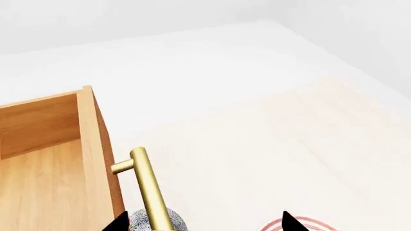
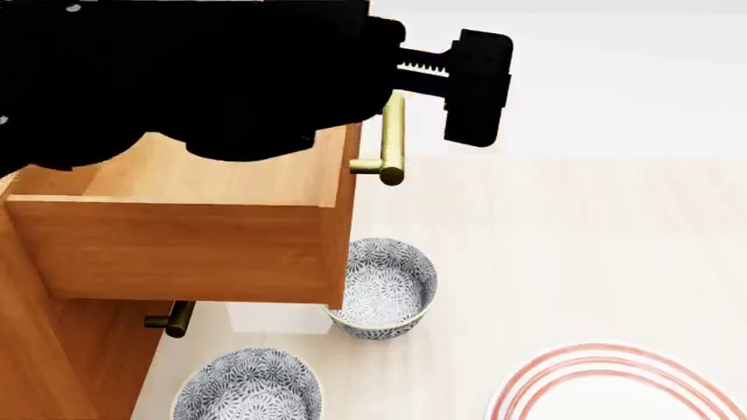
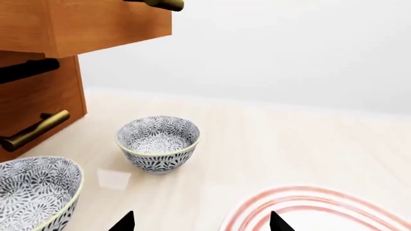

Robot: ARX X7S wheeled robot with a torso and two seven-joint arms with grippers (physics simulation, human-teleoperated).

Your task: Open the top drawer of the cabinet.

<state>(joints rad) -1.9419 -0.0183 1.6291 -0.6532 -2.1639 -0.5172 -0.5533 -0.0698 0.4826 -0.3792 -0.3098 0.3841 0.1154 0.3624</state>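
Note:
The top drawer (image 2: 175, 249) stands pulled well out of the orange-brown cabinet (image 2: 47, 359), its plain wood inside (image 1: 38, 183) showing. Its brass bar handle (image 2: 394, 140) sticks out from the front. My left gripper (image 2: 432, 83) hovers at that handle, open. In the left wrist view the handle (image 1: 149, 187) lies between the spread tips of the left gripper (image 1: 202, 224), close to one tip, with a wide gap to the other. My right gripper (image 3: 200, 224) is open and holds nothing, low over the floor; it is out of the head view.
Two patterned bowls (image 2: 380, 289) (image 2: 247, 389) sit on the floor under and in front of the open drawer. A red-ringed plate (image 2: 618, 389) lies to the right. A lower drawer's handle (image 2: 175, 319) projects below. My left arm hides the cabinet's top.

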